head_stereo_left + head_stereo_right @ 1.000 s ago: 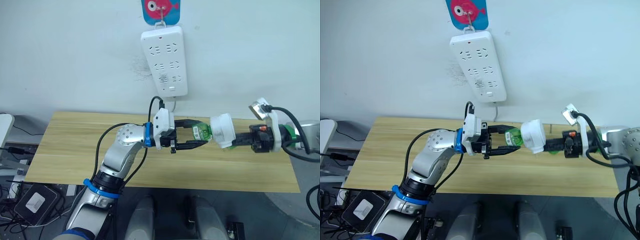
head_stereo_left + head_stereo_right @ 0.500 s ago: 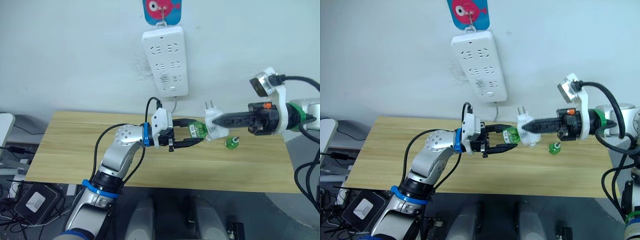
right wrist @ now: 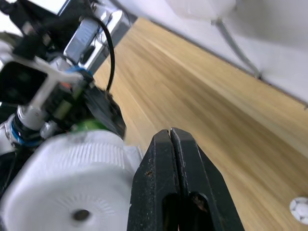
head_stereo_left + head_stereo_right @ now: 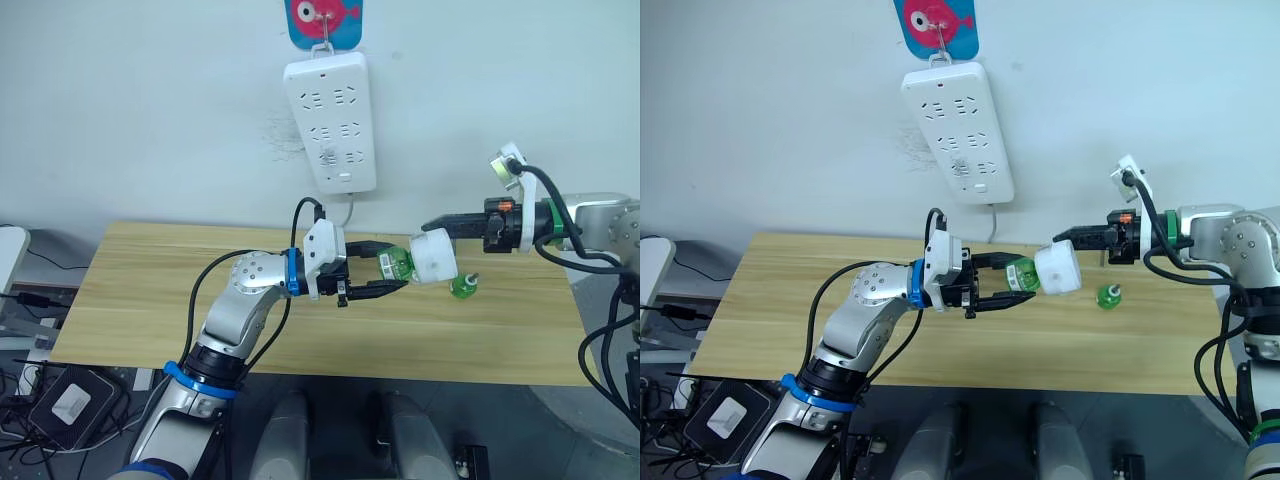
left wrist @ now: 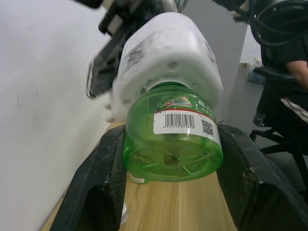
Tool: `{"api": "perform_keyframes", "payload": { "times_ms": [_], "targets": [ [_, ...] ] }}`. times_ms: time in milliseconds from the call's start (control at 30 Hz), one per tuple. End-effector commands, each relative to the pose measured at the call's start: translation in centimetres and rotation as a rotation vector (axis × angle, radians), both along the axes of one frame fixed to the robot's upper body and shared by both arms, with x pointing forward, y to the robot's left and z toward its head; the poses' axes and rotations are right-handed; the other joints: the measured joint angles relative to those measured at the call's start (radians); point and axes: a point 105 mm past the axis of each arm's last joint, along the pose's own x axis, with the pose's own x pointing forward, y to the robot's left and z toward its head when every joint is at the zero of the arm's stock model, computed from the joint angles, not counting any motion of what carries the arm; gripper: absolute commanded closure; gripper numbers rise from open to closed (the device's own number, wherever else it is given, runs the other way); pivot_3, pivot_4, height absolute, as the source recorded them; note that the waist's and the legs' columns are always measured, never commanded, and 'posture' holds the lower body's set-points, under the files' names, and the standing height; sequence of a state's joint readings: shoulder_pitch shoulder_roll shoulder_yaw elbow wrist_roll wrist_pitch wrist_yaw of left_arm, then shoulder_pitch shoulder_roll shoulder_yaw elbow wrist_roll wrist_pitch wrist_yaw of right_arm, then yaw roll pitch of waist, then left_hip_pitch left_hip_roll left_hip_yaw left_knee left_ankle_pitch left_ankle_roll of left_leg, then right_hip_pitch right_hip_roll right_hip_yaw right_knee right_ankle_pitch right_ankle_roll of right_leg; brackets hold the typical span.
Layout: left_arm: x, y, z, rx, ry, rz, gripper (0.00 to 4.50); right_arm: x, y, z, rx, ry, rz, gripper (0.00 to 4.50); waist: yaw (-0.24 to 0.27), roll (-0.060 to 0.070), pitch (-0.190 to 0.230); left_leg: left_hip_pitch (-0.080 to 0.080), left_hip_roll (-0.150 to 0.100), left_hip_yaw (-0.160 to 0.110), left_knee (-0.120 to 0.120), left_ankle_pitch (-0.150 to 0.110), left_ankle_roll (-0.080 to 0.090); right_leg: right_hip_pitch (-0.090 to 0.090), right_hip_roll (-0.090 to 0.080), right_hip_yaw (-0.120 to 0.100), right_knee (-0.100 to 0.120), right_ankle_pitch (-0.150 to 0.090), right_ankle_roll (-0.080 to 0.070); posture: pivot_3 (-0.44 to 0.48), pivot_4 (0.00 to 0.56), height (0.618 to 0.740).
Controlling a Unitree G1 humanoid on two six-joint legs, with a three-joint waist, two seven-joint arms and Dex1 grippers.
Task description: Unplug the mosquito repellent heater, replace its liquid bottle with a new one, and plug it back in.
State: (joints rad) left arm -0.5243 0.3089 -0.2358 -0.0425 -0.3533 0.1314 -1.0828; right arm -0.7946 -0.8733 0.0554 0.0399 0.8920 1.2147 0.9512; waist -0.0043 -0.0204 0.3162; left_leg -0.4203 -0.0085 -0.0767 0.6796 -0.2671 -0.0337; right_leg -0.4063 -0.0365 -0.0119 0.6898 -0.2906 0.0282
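1. My left gripper (image 4: 392, 279), at centre frame, clamps the green liquid bottle (image 4: 398, 265) between both fingers, above the bench (image 4: 130, 300).
2. The mosquito repellent heater (image 4: 435, 257) sits on the bottle's far end, just right of centre.
3. My right gripper (image 4: 430, 224), fingers pressed together and holding nothing, touches the heater's top.
4. Another green bottle (image 4: 463, 286) stands on the bench, right of centre.
5. The power strip (image 4: 330, 121) hangs on the wall at upper centre.

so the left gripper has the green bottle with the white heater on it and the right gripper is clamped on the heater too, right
Not quite. The left gripper does hold the green bottle with the white heater on it, but the right gripper is shut on nothing, just beside the heater. The right wrist view shows its fingers pressed together.
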Motion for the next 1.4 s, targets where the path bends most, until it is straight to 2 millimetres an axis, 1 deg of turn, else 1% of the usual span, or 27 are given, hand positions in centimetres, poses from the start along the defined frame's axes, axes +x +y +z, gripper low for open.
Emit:
{"api": "perform_keyframes", "payload": {
  "times_ms": [33, 133, 200, 300, 367, 433, 567, 600, 667, 733, 767, 933, 1067, 1200, 1233, 1300, 1367, 1400],
  "targets": [
    [-0.5, -0.2, 1.1, -0.032, -0.037, -0.013, 2.24, -2.3, 0.0, -0.1, -0.02, 0.013, 0.112, 4.48, 0.002, 0.0, 0.0, 0.0, 0.0, 0.0, 0.0, 0.0, 0.0, 0.0, 0.0, 0.0, 0.0, 0.0, 0.0, 0.022, 0.289, 0.74],
    [-0.2, -0.1, 1.1, -0.029, -0.037, 0.006, 2.24, -4.5, -0.2, -0.6, -0.033, 0.067, 0.195, 4.48, 0.004, 0.0, 0.0, 0.0, 0.0, 0.0, 0.0, 0.0, 0.0, 0.0, 0.0, 0.0, 0.0, 0.0, 0.0, 0.022, 0.289, 0.74],
    [-0.2, 0.0, 1.0, -0.023, -0.04, 0.011, 2.24, -5.6, -0.1, -0.7, -0.029, 0.094, 0.234, 4.48, 0.003, 0.0, 0.0, 0.0, 0.0, 0.0, 0.0, 0.0, 0.0, 0.0, 0.0, 0.0, 0.0, 0.0, 0.0, 0.024, 0.291, 0.74],
    [-0.2, 0.0, 0.4, 0.003, -0.039, 0.013, 2.24, -6.8, 0.2, -0.1, 0.014, 0.133, 0.282, 4.48, 0.0, 0.0, 0.0, 0.001, 0.0, 0.0, 0.0, 0.0, 0.0, 0.0, 0.0, 0.0, 0.0, 0.0, 0.0, 0.02, 0.288, 0.74],
    [-0.3, -0.1, -0.2, 0.034, -0.039, 0.009, 2.24, -7.2, 0.7, 0.7, 0.063, 0.153, 0.298, 4.48, -0.001, 0.0, 0.0, 0.001, 0.0, 0.001, 0.0, 0.0, 0.0, 0.0, 0.0, 0.0, 0.001, 0.0, 0.0, 0.02, 0.288, 0.74],
    [-0.4, -0.1, -0.5, 0.048, -0.038, -0.001, 2.24, -6.9, 1.2, 1.6, 0.123, 0.162, 0.28, 4.48, -0.001, 0.0, 0.0, 0.001, 0.001, 0.001, 0.0, 0.0, 0.0, 0.0, 0.0, 0.0, 0.001, 0.0, 0.0, 0.02, 0.288, 0.74],
    [-0.6, -0.1, -0.8, 0.067, -0.034, -0.014, 2.24, -6.3, 1.6, 2.5, 0.188, 0.177, 0.246, 4.48, 0.001, 0.0, 0.0, 0.001, 0.0, 0.001, 0.0, 0.0, 0.0, 0.0, 0.0, 0.0, 0.001, 0.0, 0.0, 0.011, 0.283, 0.74],
    [-0.6, -0.1, -0.8, 0.071, -0.031, -0.018, 2.24, -6.0, 1.6, 2.7, 0.201, 0.179, 0.23, 4.48, 0.002, 0.0, 0.0, 0.001, 0.0, 0.0, 0.0, 0.0, 0.0, 0.0, 0.0, 0.0, 0.001, 0.0, 0.0, 0.011, 0.283, 0.74],
    [-0.8, -0.2, -1.0, 0.079, -0.025, -0.03, 2.24, -4.8, 1.5, 3.2, 0.245, 0.175, 0.171, 4.48, 0.002, 0.0, 0.0, 0.0, 0.0, 0.0, 0.0, 0.0, 0.0, 0.0, 0.0, 0.0, 0.001, 0.0, 0.0, 0.011, 0.283, 0.74],
    [-1.1, -0.3, -1.2, 0.087, -0.014, -0.046, 2.24, -3.5, 1.3, 3.5, 0.279, 0.16, 0.095, 4.48, 0.001, 0.0, 0.0, 0.0, 0.0, 0.0, 0.0, 0.0, 0.0, 0.0, 0.0, 0.0, 0.0, 0.0, 0.0, 0.011, 0.283, 0.74],
    [-1.2, -0.3, -1.2, 0.087, -0.01, -0.052, 2.24, -3.1, 1.3, 3.6, 0.29, 0.159, 0.075, 4.48, 0.001, 0.0, 0.0, 0.0, 0.0, 0.0, 0.0, 0.0, 0.0, 0.0, 0.0, 0.0, 0.0, 0.0, 0.0, 0.002, 0.276, 0.74],
    [-1.5, -0.3, -1.3, 0.093, 0.0, -0.065, 2.24, -2.8, 1.2, 3.5, 0.305, 0.174, 0.036, 4.48, 0.001, 0.0, 0.0, 0.0, 0.0, 0.0, 0.0, 0.0, 0.0, 0.0, 0.0, 0.0, 0.001, 0.0, 0.0, 0.002, 0.276, 0.74],
    [-1.4, -0.3, -1.2, 0.091, -0.001, -0.06, 2.24, -3.8, 1.1, 2.8, 0.272, 0.194, 0.052, 4.48, 0.001, 0.0, 0.0, 0.0, 0.0, 0.0, 0.0, 0.0, 0.0, 0.0, 0.0, 0.0, 0.001, 0.0, 0.0, -0.001, 0.275, 0.74],
    [-1.0, -0.1, -1.1, 0.09, -0.004, -0.05, 2.24, -7.3, 1.4, 1.2, 0.105, 0.167, 0.162, 4.48, 0.005, 0.0, 0.0, -0.001, -0.001, -0.001, 0.0, 0.0, 0.0, 0.0, 0.0, -0.001, 0.0, 0.0, 0.0, 0.002, 0.276, 0.74],
    [-0.9, 0.0, -1.1, 0.093, -0.003, -0.047, 2.24, -8.1, 1.3, 1.1, 0.09, 0.169, 0.197, 4.48, 0.003, 0.0, 0.0, -0.002, -0.001, -0.001, 0.0, 0.0, 0.0, 0.0, 0.0, -0.001, 0.0, 0.0, 0.0, 0.002, 0.276, 0.74],
    [-0.8, 0.2, -1.2, 0.098, -0.003, -0.044, 2.24, -9.0, 1.1, 1.4, 0.084, 0.174, 0.241, 4.48, 0.001, 0.0, 0.0, -0.002, -0.001, -0.001, 0.0, 0.0, 0.001, 0.0, 0.0, 0.0, -0.001, 0.0, 0.0, 0.001, 0.275, 0.74],
    [-0.7, 0.3, -1.3, 0.106, -0.001, -0.044, 2.24, -9.4, 1.1, 1.9, 0.088, 0.167, 0.271, 4.48, -0.004, 0.0, 0.0, -0.001, 0.0, 0.001, 0.0, 0.0, 0.001, 0.0, 0.0, 0.0, 0.0, 0.0, 0.0, -0.003, 0.275, 0.74],
    [-0.7, 0.3, -1.4, 0.111, -0.001, -0.048, 2.24, -9.2, 1.2, 2.2, 0.101, 0.158, 0.272, 4.48, -0.007, 0.0, 0.0, 0.0, 0.0, 0.001, 0.0, 0.0, 0.001, 0.0, 0.0, 0.0, 0.0, 0.0, 0.0, -0.003, 0.275, 0.74]
  ]
}}
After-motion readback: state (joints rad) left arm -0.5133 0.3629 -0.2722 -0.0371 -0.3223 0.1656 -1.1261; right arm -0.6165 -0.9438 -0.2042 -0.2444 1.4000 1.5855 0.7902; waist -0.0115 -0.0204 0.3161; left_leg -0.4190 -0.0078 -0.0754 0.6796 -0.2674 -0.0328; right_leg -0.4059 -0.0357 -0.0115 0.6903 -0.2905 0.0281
